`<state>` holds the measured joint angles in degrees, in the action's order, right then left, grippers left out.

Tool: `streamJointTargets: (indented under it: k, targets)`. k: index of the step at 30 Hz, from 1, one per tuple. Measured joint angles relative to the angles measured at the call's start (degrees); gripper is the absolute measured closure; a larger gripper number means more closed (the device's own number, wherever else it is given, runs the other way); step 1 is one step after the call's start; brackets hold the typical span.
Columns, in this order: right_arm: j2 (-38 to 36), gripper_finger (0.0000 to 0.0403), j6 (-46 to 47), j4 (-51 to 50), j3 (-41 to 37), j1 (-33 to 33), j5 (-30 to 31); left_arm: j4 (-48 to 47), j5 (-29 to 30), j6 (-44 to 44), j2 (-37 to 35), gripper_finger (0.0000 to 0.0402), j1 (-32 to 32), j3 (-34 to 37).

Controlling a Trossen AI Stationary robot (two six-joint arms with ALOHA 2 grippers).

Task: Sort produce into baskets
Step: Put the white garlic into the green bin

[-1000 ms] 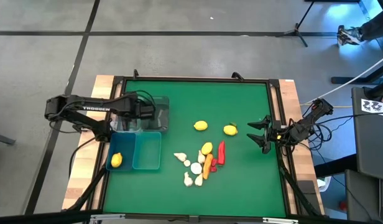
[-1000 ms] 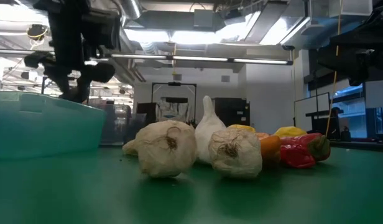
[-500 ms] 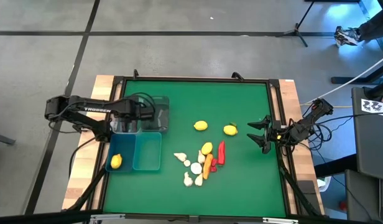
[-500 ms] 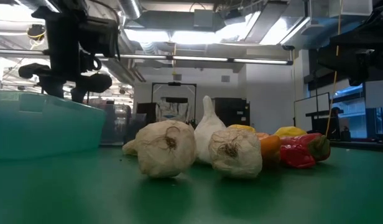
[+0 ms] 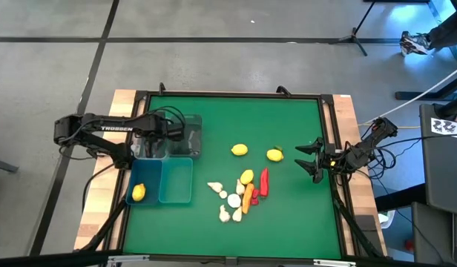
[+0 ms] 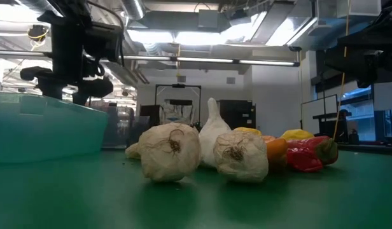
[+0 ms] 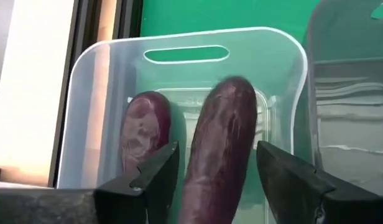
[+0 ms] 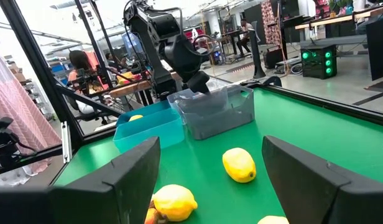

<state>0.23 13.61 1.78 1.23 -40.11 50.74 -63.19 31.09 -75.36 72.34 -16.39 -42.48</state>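
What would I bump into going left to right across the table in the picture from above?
Lemon in the blue basket → left gripper over the clear baskets → lemon → red pepper → lemon → right gripper.

Near end of eggplant [image 7: 217, 155] cut off by frame edge, second eggplant [image 7: 143, 134] partly hidden behind finger [image 7: 148, 177], carrot [image 6: 276, 151] mostly screened by garlic [image 6: 241, 156].

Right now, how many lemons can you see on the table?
4: one in the blue bin, two loose at mid-table, one atop the produce pile. More could hide in the pile.
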Motion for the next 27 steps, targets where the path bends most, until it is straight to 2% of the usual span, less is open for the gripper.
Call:
streamJointTargets:
  k: [12, 16, 20, 27]
  targets:
    - [0.0, 0.0123, 0.0, 0.0, 0.0, 0.0, 0.0, 5.6, 0.0, 13.2, 0.0, 0.0191, -0.2, -0.6]
    - [0.0, 0.0123, 0.0, 0.1, 0.0, 0.0, 0.0, 5.7, 0.0, 20.3, -0.4, 0.0191, -0.1, -3.4]
    - [0.0, 0.0123, 0.0, 0.3, 0.0, 0.0, -0.1, 7.7, 0.1, 31.0, -1.7, 0.0192, 1.1, -6.8]
    - [0.0, 0.0123, 0.0, 0.5, 0.0, 0.0, -0.2, 10.8, 1.1, 36.4, -5.1, 0.0192, 4.0, -10.5]
